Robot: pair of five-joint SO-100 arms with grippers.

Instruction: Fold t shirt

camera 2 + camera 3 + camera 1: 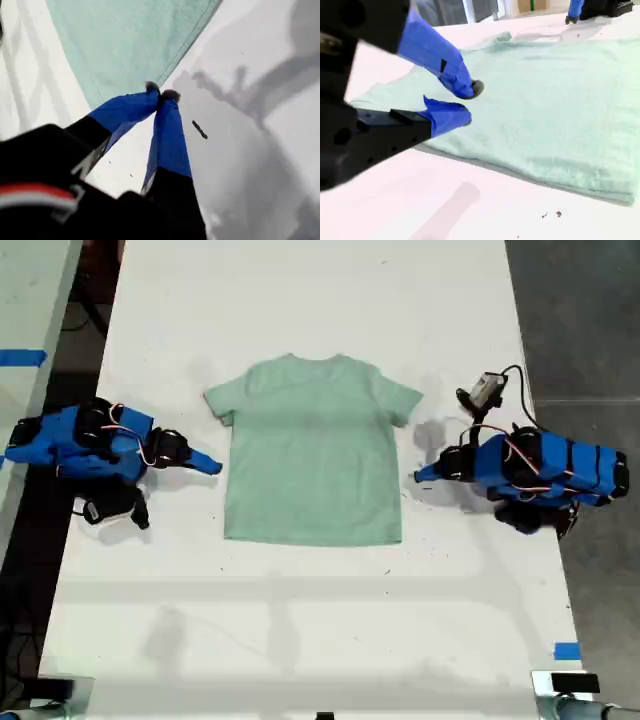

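Note:
The pale mint-green t shirt lies flat on the white table, neck toward the exterior view's top. My first gripper, on the blue arm at the exterior view's right, is shut. Its tips meet just off the t shirt's stitched edge with no cloth between them. My second gripper, on the arm at the exterior view's left, sits at the opposite side edge below the sleeve. In its wrist view the jaws stand slightly open and empty in front of the t shirt.
The white table extends past the shirt on every side. A small grey device with a cable lies above the arm at the exterior view's right. Blue tape marks the table near the exterior view's lower right. Dark floor borders both long edges.

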